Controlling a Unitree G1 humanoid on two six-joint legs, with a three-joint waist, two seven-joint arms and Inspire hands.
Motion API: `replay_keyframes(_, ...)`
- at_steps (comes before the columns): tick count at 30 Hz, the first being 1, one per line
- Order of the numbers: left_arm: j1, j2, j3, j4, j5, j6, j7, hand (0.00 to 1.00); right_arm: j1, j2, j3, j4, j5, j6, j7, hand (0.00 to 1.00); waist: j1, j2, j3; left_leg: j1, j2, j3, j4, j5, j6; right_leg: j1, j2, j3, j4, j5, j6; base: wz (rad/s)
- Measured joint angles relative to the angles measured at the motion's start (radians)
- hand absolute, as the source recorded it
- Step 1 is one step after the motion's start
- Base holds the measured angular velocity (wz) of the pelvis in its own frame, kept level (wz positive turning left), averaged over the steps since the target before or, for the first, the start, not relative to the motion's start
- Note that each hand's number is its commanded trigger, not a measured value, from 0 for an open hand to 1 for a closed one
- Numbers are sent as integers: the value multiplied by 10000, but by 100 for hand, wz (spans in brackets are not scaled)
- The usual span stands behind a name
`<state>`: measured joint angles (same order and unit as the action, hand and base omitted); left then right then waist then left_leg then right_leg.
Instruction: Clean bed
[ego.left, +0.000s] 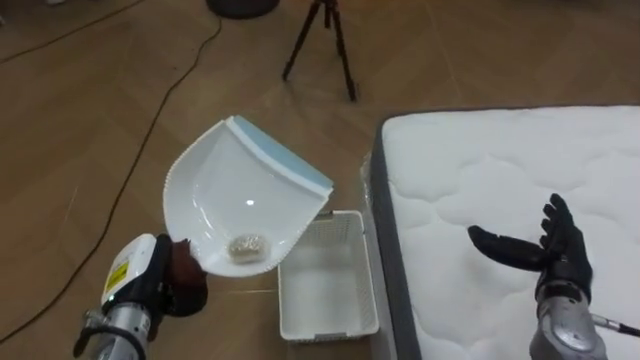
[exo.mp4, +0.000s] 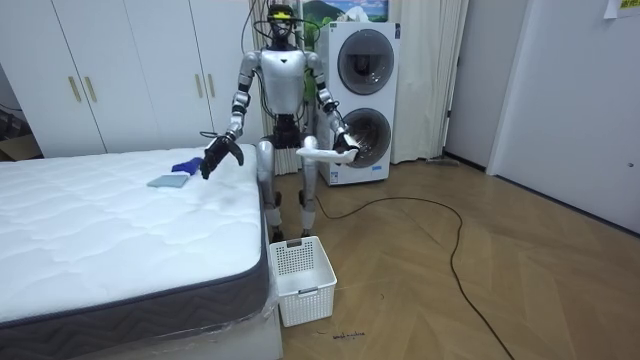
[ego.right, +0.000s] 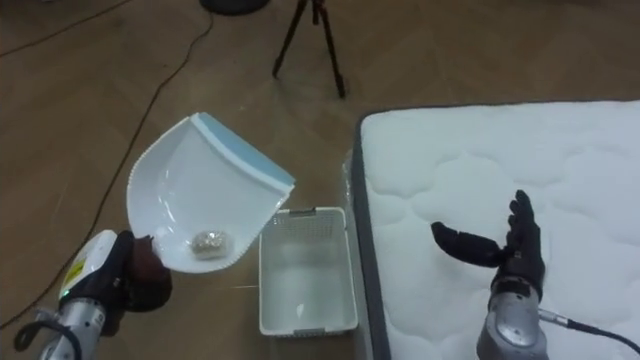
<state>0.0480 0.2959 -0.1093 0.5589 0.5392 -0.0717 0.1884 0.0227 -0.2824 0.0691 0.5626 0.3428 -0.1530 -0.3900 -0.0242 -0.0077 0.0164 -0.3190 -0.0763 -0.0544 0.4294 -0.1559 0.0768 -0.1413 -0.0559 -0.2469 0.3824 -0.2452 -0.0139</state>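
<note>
The bed (ego.left: 500, 180), bare to its white quilted mattress, filled the right of the eye views, and in the room view the robot stood on the wood floor against its long side. White wardrobe doors (exo.mp4: 130, 70) and a stacked pair of front-loading washing machines (exo.mp4: 362, 100) stood behind the robot. A white slatted basket (ego.left: 325, 295) stood on the floor just beside the mattress edge, and a dark tripod (ego.left: 325, 40) stood farther off on the floor. On the mattress near the robot lay a dark blue cloth (exo.mp4: 185, 167) and, just beside it, a flat pale blue piece (exo.mp4: 168, 181) (what it was could not be told). The white dustpan (ego.left: 235, 200), edged along its lip in pale blue, was held in the air over the floor at the robot's left, tilted with the lip raised; in the eye views its lower edge overlapped the basket's far corner. The left hand (ego.left: 180, 285) had its fingers curled round the dustpan's handle at the low end. The right hand (ego.left: 545, 250) hovered over the mattress, fingers straight and spread, holding nothing. A small pale crumpled scrap (ego.left: 247, 243) lay in the pan's low end, close to the handle.
</note>
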Motion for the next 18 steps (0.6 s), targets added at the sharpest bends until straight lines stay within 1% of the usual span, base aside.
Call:
replay_keyframes(3,-515,8,-399,831,6,14,1,100,-272,2,255,745,1,18,57,0,23,52,41,-417,-20,-47,264,-60,38,-384,-28,5,257,-80,5,9)
replay_keyframes(4,-715,7,-541,1155,6,16,-10,100,-271,9,293,881,-3,17,184,0,-4,94,68,-533,-26,-44,362,-79,65,-492,-51,4,358,-96,22,0)
replay_keyframes(6,-959,24,-561,1380,-9,11,-11,100,-262,12,292,928,-24,18,262,0,-53,147,108,-772,-43,-8,461,-81,74,-774,-114,14,549,-129,23,-5)
replay_keyframes(8,-1321,104,-560,1660,-70,2,-9,100,-255,15,302,962,-124,19,273,0,-68,153,119,-987,-51,52,503,-74,88,-1065,-140,93,712,-144,31,-10)
replay_keyframes(10,-1758,187,-561,2080,-186,-6,-2,100,-259,13,336,1019,-285,15,326,0,-57,143,125,-1113,-47,215,541,-69,99,-1327,-172,295,937,-184,71,-17)
replay_keyframes(11,-1827,213,-561,2124,-186,-5,-2,100,-261,13,371,1034,-293,15,337,0,-57,132,131,-1122,-58,257,544,-71,104,-1389,-198,338,1010,-208,82,-17)
replay_keyframes(14,-2176,391,-579,2197,-161,-18,-1,100,-252,24,604,1188,-568,15,407,0,-189,165,157,-1443,-61,365,967,-203,239,-1741,-283,361,1514,-391,93,-5)
replay_keyframes(15,-2332,509,-588,2208,-160,-25,-2,100,-258,34,667,1218,-900,25,444,0,-278,223,194,-1662,-84,349,1253,-303,256,-1971,-311,401,1878,-501,142,3)
replay_keyframes(16,-2504,617,-599,2288,-168,-21,-3,100,-274,45,667,1237,-1153,34,444,0,-317,275,221,-1838,-94,354,1414,-344,274,-2242,-319,542,2173,-520,164,0)
replay_keyframes(17,-2573,690,-613,2306,-167,-19,-6,100,-294,47,668,1253,-1188,40,444,0,-350,302,242,-1903,-103,354,1460,-348,278,-2341,-336,569,2293,-523,169,0)
replay_keyframes(18,-2686,826,-651,2358,-166,-17,-9,100,-345,50,670,1316,-1190,102,444,0,-481,322,262,-1994,-138,348,1530,-350,283,-2488,-388,598,2475,-546,210,0)
